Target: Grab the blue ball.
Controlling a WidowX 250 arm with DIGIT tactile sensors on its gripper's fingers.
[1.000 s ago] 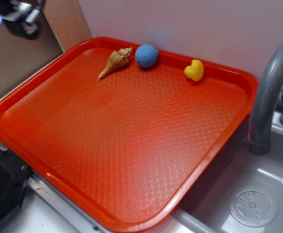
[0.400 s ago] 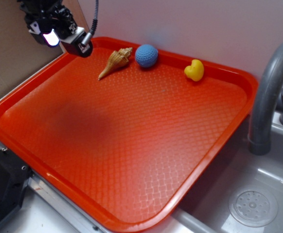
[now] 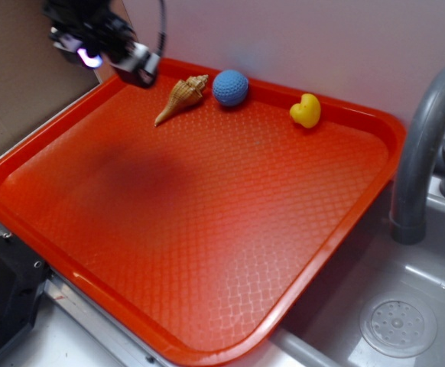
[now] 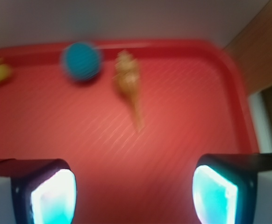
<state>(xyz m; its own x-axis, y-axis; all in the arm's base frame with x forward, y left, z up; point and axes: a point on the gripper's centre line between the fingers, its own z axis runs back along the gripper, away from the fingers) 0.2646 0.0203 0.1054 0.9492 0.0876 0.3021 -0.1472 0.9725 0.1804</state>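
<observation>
Black gripper [image 4: 135,186] hung empty, jaws wide, apparently ready to straddle the dimpled medium-blue ball [image 3: 230,87], which sat at 12 o'clock on the red plastic tray [image 3: 345,222], near the tan spiral seashell [image 3: 180,98].
</observation>
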